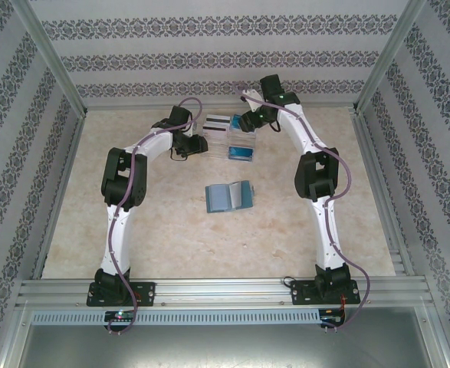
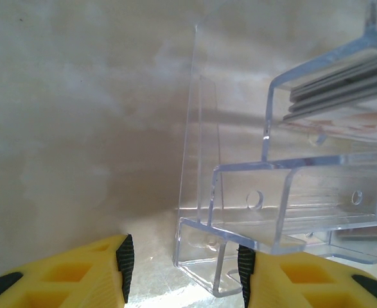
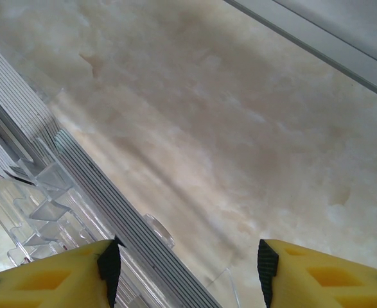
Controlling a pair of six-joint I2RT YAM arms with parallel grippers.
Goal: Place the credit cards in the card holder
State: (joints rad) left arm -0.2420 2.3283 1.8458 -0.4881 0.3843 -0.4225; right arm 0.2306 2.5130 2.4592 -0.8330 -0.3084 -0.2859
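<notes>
Looking down, the holder (image 1: 230,196) lies open mid-table; cards (image 1: 218,123) sit in the tray (image 1: 223,146) beyond, left gripper (image 1: 198,146) and right gripper (image 1: 244,125) flanking it. Left wrist: jaws half-open about a tray corner. Right wrist: jaws wide beside card edges.

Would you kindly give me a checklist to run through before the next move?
1. Card holder lies open: ok.
2. Credit cards sit stacked in the clear tray: ok.
3. Right jaws open, with the stack's edge between them: ok.
4. One card gripped: not ok, the jaws stand apart.
5. Left jaws steadying the tray: cannot tell; its corner sits between them.
</notes>
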